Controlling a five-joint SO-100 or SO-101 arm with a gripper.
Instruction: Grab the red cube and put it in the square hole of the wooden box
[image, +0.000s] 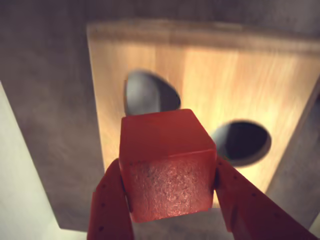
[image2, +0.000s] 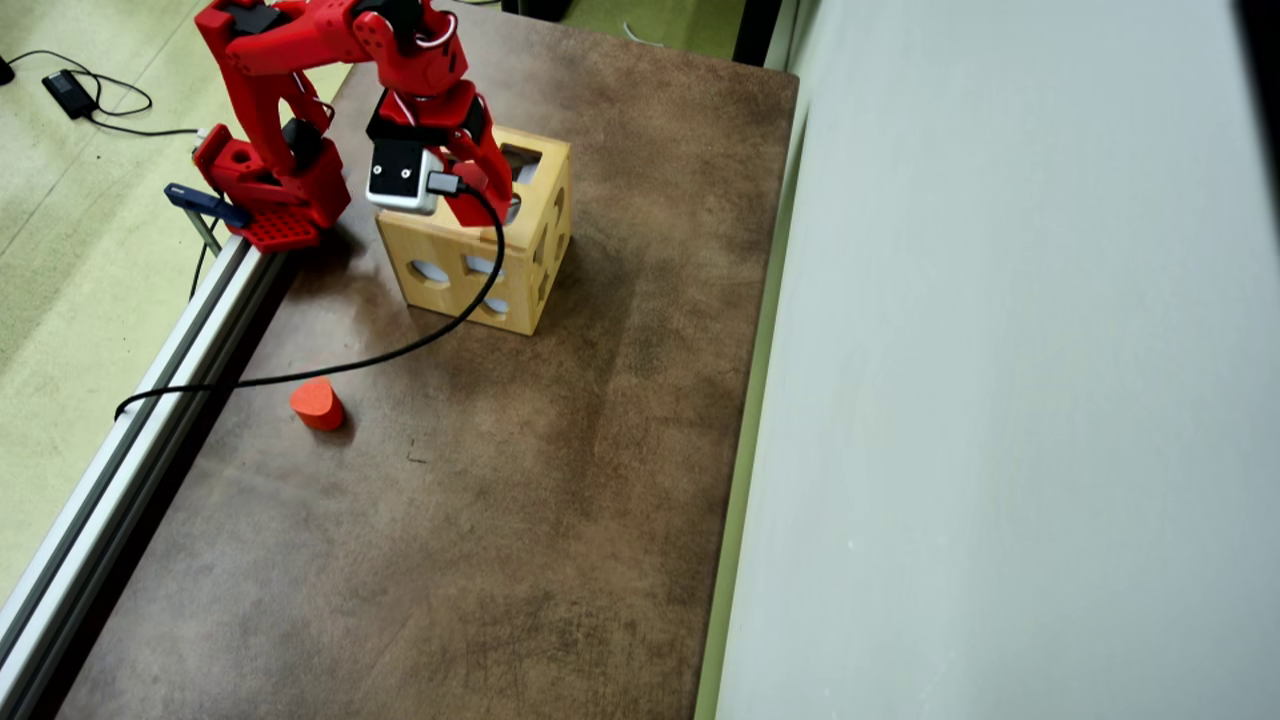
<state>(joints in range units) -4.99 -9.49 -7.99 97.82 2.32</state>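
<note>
In the wrist view my gripper (image: 167, 172) is shut on the red cube (image: 167, 165), one red finger pressed to each side of it. The cube hangs above the top face of the wooden box (image: 210, 70). Beyond the cube that face shows a teardrop cut-out (image: 147, 92) and a round cut-out (image: 245, 142); no square hole shows in this view. Seen from overhead, the gripper (image2: 482, 198) is over the wooden box (image2: 445, 292), and the square hole (image2: 520, 160) opens in the top face near the far corner. The arm hides the cube in the overhead view.
A red rounded block (image2: 317, 403) lies on the brown table in front of the box. The arm's base (image2: 270, 195) is clamped to the metal rail (image2: 150, 400) along the left edge. A black cable (image2: 400, 350) trails across the table. A pale wall (image2: 1000, 400) bounds the right side.
</note>
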